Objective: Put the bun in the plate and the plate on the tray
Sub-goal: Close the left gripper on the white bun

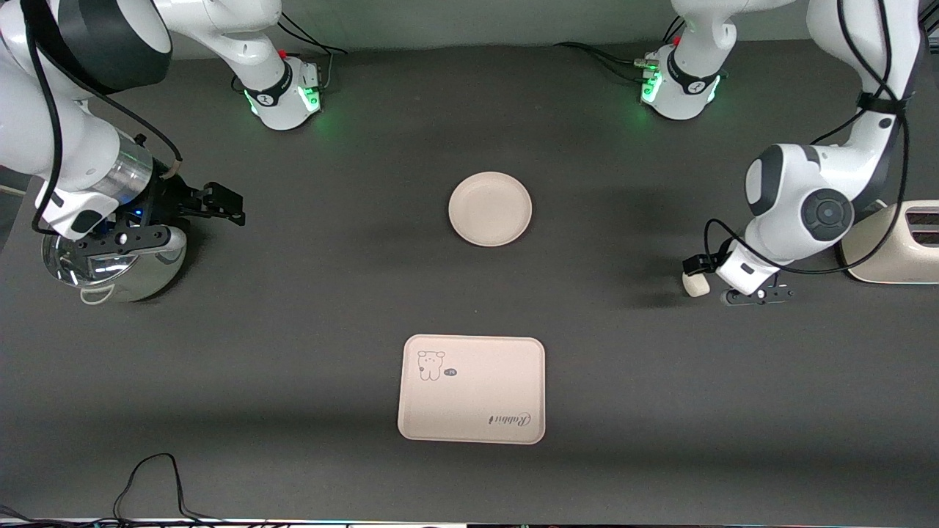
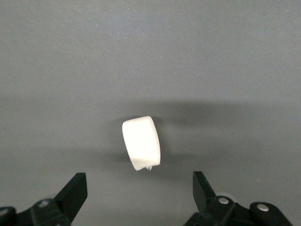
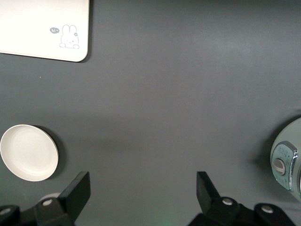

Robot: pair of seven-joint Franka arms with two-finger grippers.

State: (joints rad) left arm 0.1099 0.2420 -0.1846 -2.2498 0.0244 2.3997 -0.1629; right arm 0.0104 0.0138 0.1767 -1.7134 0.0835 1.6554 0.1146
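The bun point(image 1: 695, 284), a small off-white lump, lies on the dark table toward the left arm's end, beside the toaster. My left gripper point(image 1: 701, 266) is still above it. In the left wrist view the bun point(image 2: 141, 142) lies just ahead of my open left gripper point(image 2: 139, 189), not between the fingers. The round cream plate point(image 1: 490, 209) sits mid-table and holds nothing. The printed rectangular tray point(image 1: 472, 389) lies nearer the front camera than the plate and is bare. My right gripper point(image 1: 232, 207) waits open and empty over the right arm's end; its wrist view shows the plate point(image 3: 28, 153) and tray point(image 3: 42, 28).
A cream toaster point(image 1: 899, 242) stands at the table edge by the left arm. A pale cooking pot with a shiny lid stands under the right arm's wrist and shows in the right wrist view point(image 3: 287, 160). A black cable point(image 1: 147, 477) lies near the front edge.
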